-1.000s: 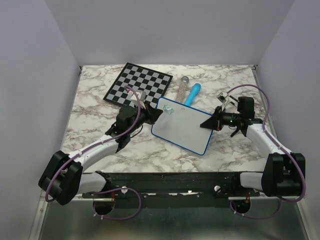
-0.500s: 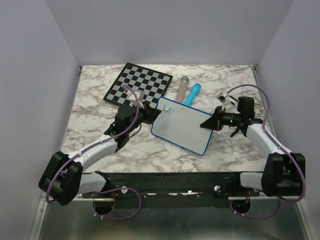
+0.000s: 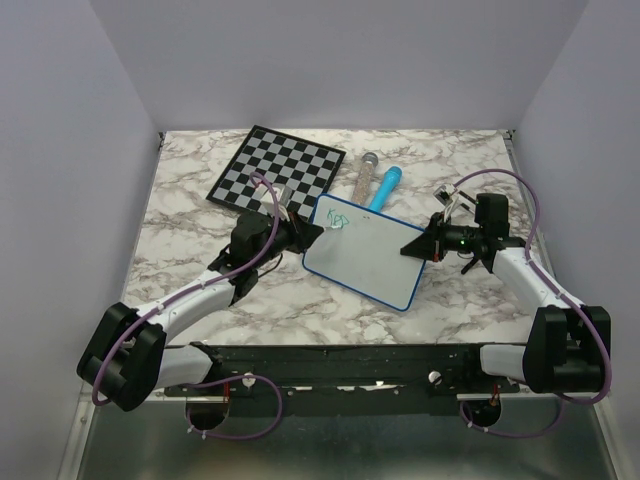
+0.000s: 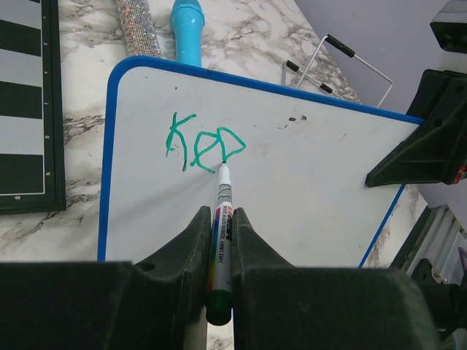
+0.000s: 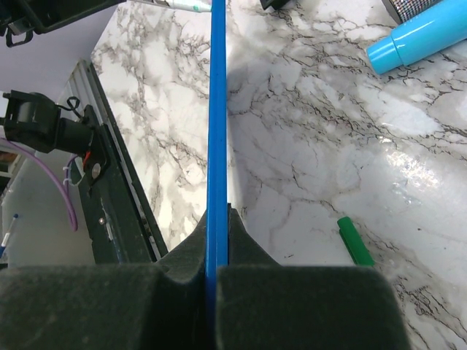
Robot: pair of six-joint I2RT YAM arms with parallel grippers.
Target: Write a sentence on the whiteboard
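Note:
The whiteboard (image 3: 365, 252) with its blue rim lies tilted at the table's middle; it also shows in the left wrist view (image 4: 292, 189). Green letters of the sentence (image 4: 204, 144), reading "Kee", stand near its top left corner, small in the top view (image 3: 338, 220). My left gripper (image 4: 221, 219) is shut on a green marker (image 4: 222, 240), its tip touching the board just below the last letter. In the top view the left gripper (image 3: 308, 230) sits at the board's left edge. My right gripper (image 5: 217, 219) is shut on the whiteboard's blue rim (image 5: 217, 109), at the board's right corner (image 3: 418, 243).
A checkered chessboard (image 3: 275, 167) lies at the back left. A glittery tube (image 3: 362, 175) and a light blue tube (image 3: 386, 186) lie behind the whiteboard. A green marker cap (image 5: 355, 241) lies on the marble beside the right gripper. A wire stand (image 4: 343, 62) is behind the board.
The left gripper has drawn back slightly to the left, uncovering more green letters at the board's top left corner. The right arm and the board have not moved.

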